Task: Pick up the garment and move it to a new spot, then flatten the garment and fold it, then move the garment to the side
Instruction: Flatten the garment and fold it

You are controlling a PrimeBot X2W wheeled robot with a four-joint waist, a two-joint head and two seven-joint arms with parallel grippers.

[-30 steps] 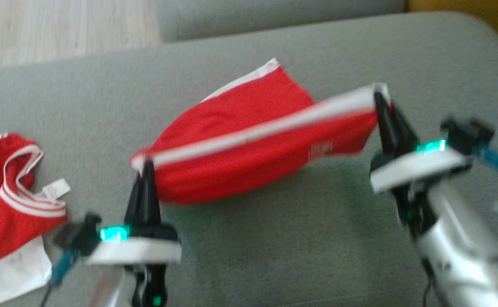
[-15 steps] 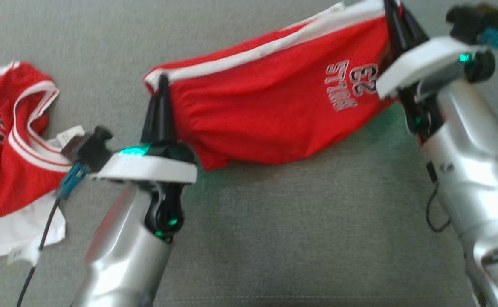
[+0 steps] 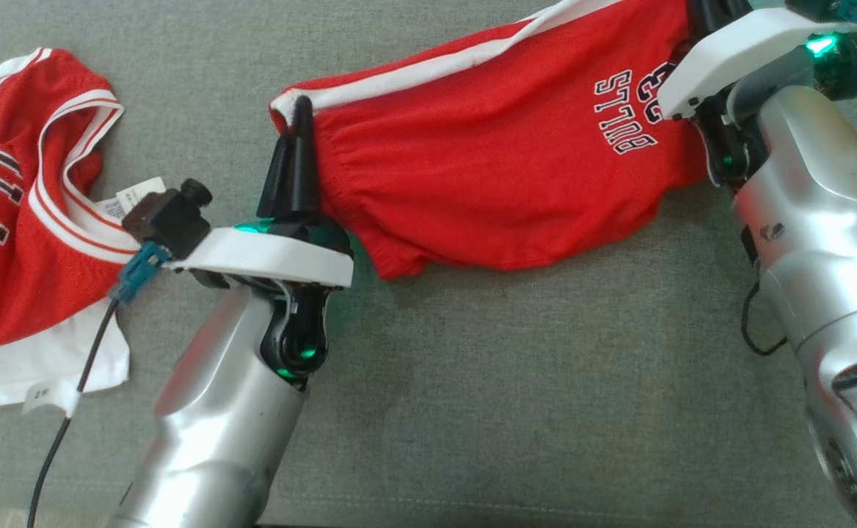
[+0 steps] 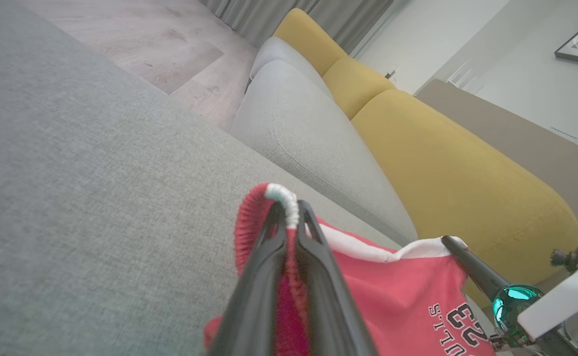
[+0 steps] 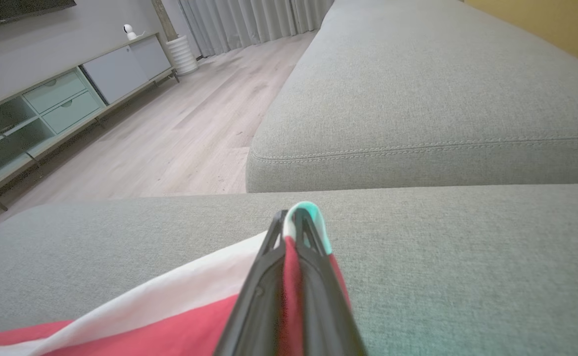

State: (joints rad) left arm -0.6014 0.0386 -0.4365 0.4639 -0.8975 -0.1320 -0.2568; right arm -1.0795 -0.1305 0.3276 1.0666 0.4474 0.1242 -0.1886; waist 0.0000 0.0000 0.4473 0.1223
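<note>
The garment [image 3: 502,161] is a pair of red shorts with a white side stripe and a "BULLS 23" print. It hangs stretched between my two grippers above the grey sofa cushion [image 3: 509,381]. My left gripper [image 3: 298,117] is shut on the stripe's left end, seen close up in the left wrist view [image 4: 289,207]. My right gripper [image 5: 296,217] is shut on the opposite end, and its arm [image 3: 803,183] stands at the right edge of the head view. The lower red fabric [image 4: 408,296] sags toward the cushion.
A red jersey [image 3: 10,257] lies crumpled at the cushion's left end on a white garment [image 3: 39,367]. A yellow backrest [image 4: 457,168] and a second grey cushion [image 5: 417,99] lie beyond. Wooden floor [image 5: 170,133] runs past the sofa's edge.
The whole head picture has shifted, so the camera moved. The garment now hangs more spread out with its print facing me. Both grips on the side stripe are unchanged.
</note>
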